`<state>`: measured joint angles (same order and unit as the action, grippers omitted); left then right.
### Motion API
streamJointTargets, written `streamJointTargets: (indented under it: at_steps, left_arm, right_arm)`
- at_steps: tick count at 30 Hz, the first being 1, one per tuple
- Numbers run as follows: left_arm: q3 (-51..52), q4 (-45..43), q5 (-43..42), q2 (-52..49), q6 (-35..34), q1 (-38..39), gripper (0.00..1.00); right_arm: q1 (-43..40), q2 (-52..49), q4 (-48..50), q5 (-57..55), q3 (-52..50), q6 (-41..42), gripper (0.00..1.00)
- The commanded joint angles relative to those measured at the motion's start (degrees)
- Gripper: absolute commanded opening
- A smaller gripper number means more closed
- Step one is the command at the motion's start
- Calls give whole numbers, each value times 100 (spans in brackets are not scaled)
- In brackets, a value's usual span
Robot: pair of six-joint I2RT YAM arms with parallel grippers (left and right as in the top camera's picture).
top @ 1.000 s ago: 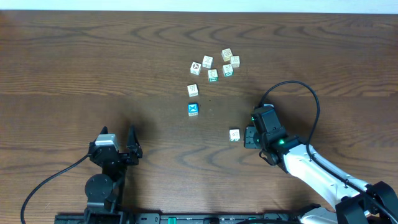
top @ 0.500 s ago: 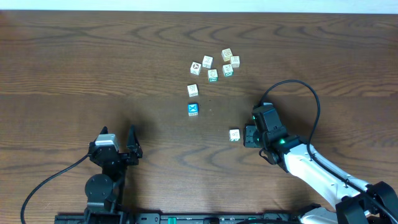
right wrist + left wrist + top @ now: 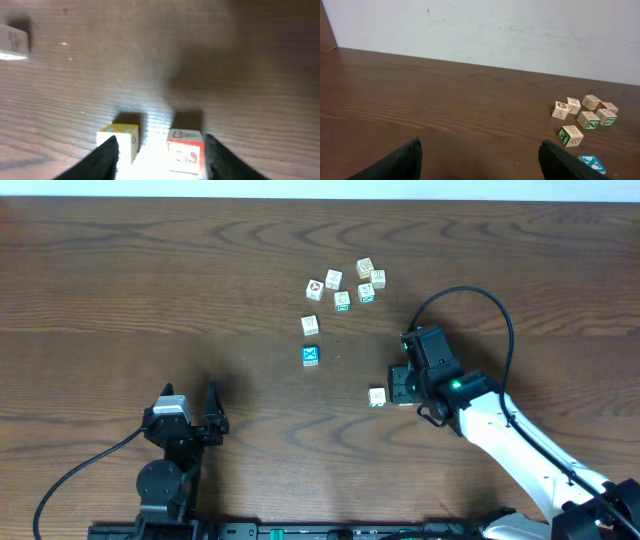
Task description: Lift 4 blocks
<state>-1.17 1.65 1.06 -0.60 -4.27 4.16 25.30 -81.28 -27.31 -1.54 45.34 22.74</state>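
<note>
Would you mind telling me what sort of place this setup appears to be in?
Probably a robot test bench in a lab, not a home: a wood-grain table against a plain white wall, two cabled robot arms and loose picture cubes.

From overhead, I have a cluster (image 3: pixel 342 300) of six blocks at the far middle of the table (image 3: pixel 120 280). Just nearer me, off its left end, lies the upper block (image 3: pixel 310 325), with the lower block (image 3: pixel 310 356) directly before it. Right of those and nearer still, the stray block (image 3: pixel 377 396) lies just left of the right gripper (image 3: pixel 398 388). My right wrist view shows two blocks side by side between the fingers, the left-hand block (image 3: pixel 119 142) apart from the right-hand block (image 3: pixel 185 147). The left gripper (image 3: pixel 190 405) sits at the front left, well apart from every block.
</note>
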Motion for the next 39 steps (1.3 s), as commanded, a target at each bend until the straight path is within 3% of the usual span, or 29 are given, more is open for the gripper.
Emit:
streamJointTargets:
  at_steps: [1, 5, 11, 30, 39]
  left_arm:
    - [94, 238, 175, 37, -7, -33, 75]
    - [94, 238, 175, 37, -7, -33, 75]
    - [94, 238, 175, 37, -4, -33, 75]
    - [94, 238, 175, 37, -7, -33, 75]
    - [94, 238, 175, 37, -4, -33, 75]
  right_arm:
    - [-13, 15, -116, -105, 173, -116, 40]
    - [-15, 15, -374, -667, 177, 181, 18]
    - [-72, 13, -616, -986, 175, 273, 5]
    - [-205, -1158, -466, -813, 92, 291, 1]
    - [-195, -1191, -367, -404, 92, 129, 1]
